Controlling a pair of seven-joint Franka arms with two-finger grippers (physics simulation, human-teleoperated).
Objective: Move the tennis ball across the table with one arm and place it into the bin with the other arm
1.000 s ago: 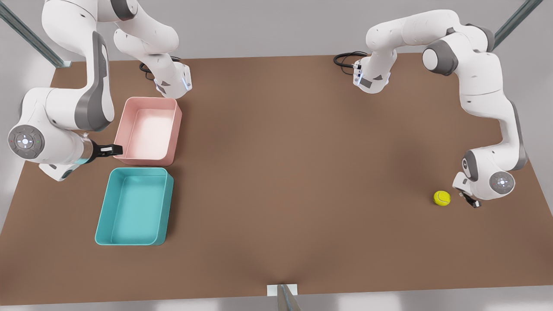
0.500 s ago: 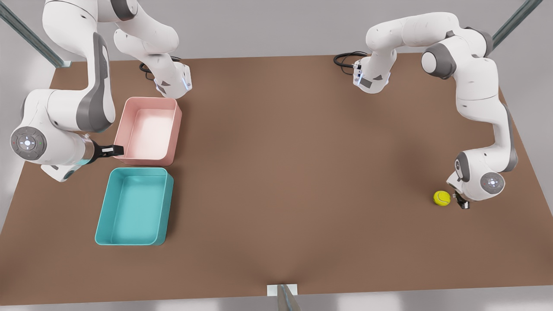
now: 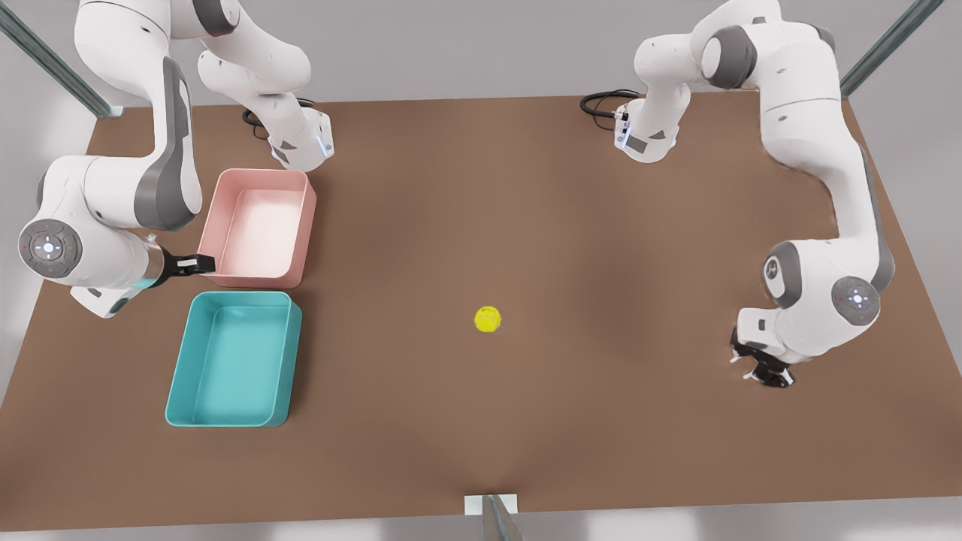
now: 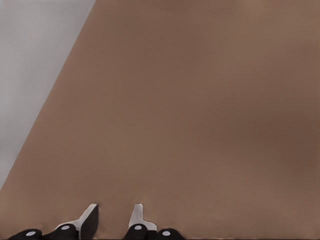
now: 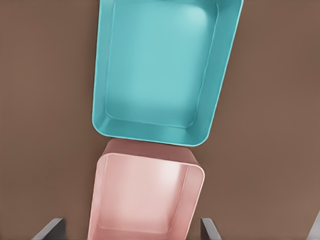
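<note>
Brown bench point(image 3: 526, 188), tennis ball point(image 3: 488, 319) lying mid-surface.
My left gripper point(image 3: 760, 370) fingers spread; right gripper point(image 3: 197, 262) spread over the pink bin point(image 3: 259, 228), waiting.

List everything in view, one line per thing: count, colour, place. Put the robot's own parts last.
tennis ball: one, yellow-green, loose on the bare middle of the table, apart from both bins.
pink bin: one, on the front view's left, empty.
teal bin: one, right beside the pink bin, empty.
table: one, brown.
cables: black, at the arm bases on the far edge.
right gripper: black, open, high by the pink bin.
left gripper: black, open, low over the table on the front view's right.
</note>
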